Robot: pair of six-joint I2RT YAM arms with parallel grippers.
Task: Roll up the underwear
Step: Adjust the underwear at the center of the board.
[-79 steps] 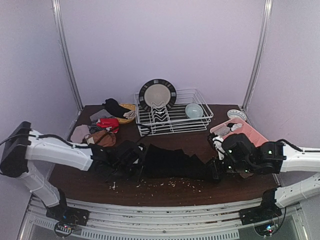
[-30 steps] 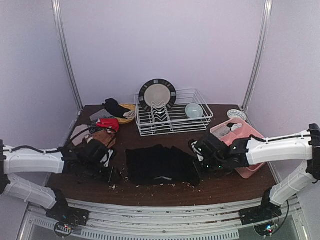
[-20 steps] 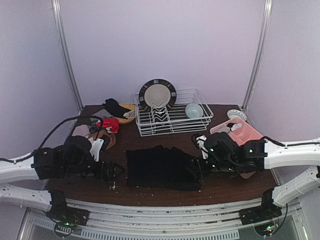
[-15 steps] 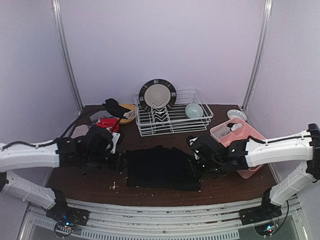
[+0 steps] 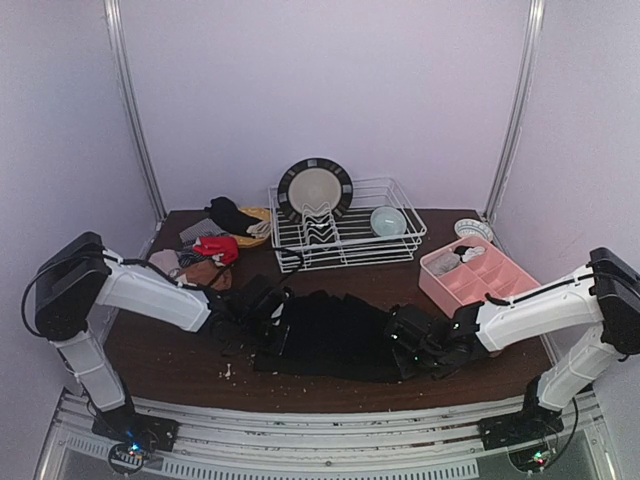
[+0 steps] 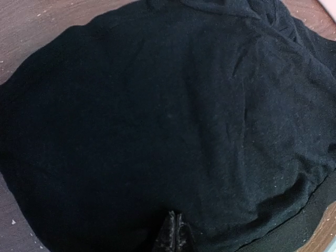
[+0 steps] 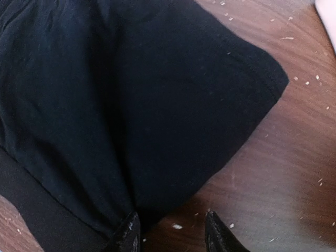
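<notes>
A black underwear [image 5: 335,332] lies spread flat on the middle of the brown table. It fills the left wrist view [image 6: 173,115], and its corner shows in the right wrist view [image 7: 157,105]. My left gripper [image 5: 265,325] sits at its left edge, fingers [image 6: 176,237] pressed together on the black cloth. My right gripper [image 5: 412,350] is at its right edge, open [image 7: 170,233]: one finger touches the cloth's hem, the other stands over bare wood. More underwear lies piled at the back left: red [image 5: 216,247], brown [image 5: 207,276], grey [image 5: 196,232] and black [image 5: 229,212].
A white wire dish rack [image 5: 345,240] with a plate [image 5: 315,188] and a bowl [image 5: 388,220] stands at the back. A pink compartment tray [image 5: 478,278] sits at the right, a small dish [image 5: 472,229] behind it. Crumbs [image 5: 330,368] litter the front of the table.
Both arms shifted a little at the edges of the black underwear. The left gripper now sits on its left edge and the right gripper has dropped lower to its right edge.
</notes>
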